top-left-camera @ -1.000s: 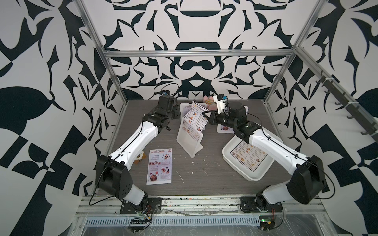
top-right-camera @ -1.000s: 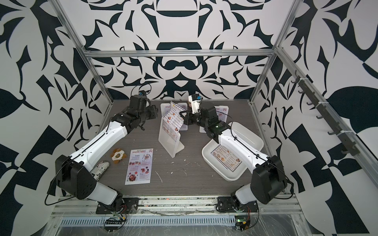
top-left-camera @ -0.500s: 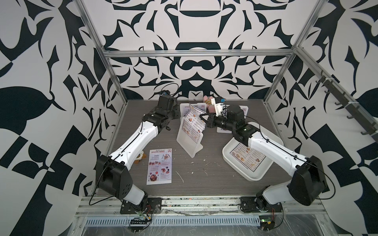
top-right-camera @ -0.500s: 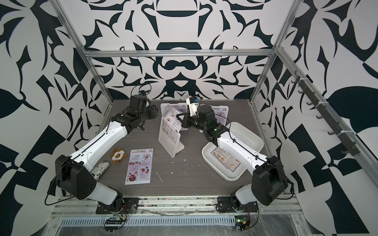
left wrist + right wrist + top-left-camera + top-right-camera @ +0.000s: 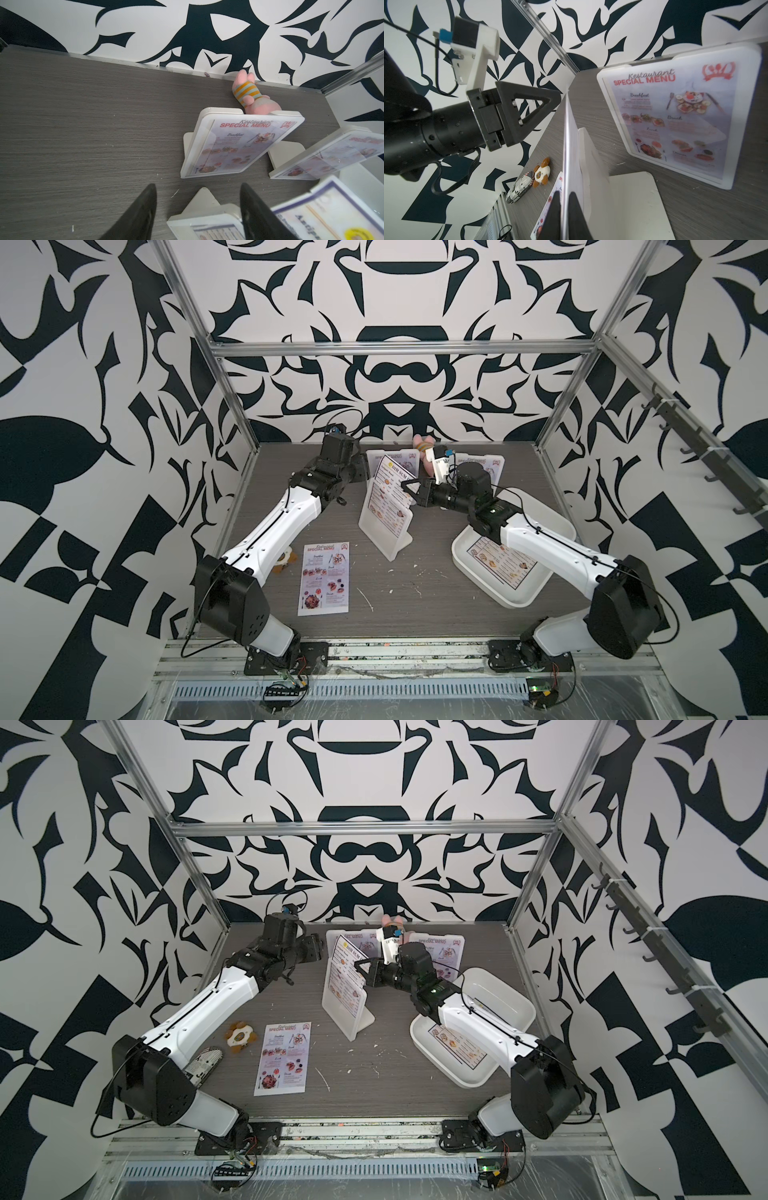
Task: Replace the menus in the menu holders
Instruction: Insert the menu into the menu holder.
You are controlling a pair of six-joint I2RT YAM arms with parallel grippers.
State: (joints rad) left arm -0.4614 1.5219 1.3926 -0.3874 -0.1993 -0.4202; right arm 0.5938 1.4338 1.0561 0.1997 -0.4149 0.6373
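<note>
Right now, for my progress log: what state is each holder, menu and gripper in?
Front holder: upright; DIM SUM INN menu partly in, skewed.
Right gripper: shut on that menu's edge.
Left gripper: open, empty.
Rear holder by plush: upright, SPECIAL MENU sheet inside.
Other rear holder: upright, same kind inside.
Loose SPECIAL MENU: flat on table.
Tray: DIM SUM INN sheet lying inside.

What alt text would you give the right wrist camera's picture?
The right gripper pinches the edge of a paper menu, seen edge-on, alongside a white holder. The left gripper hangs close beside the sheet, and beyond stands a second holder displaying a Special Menu.
</note>
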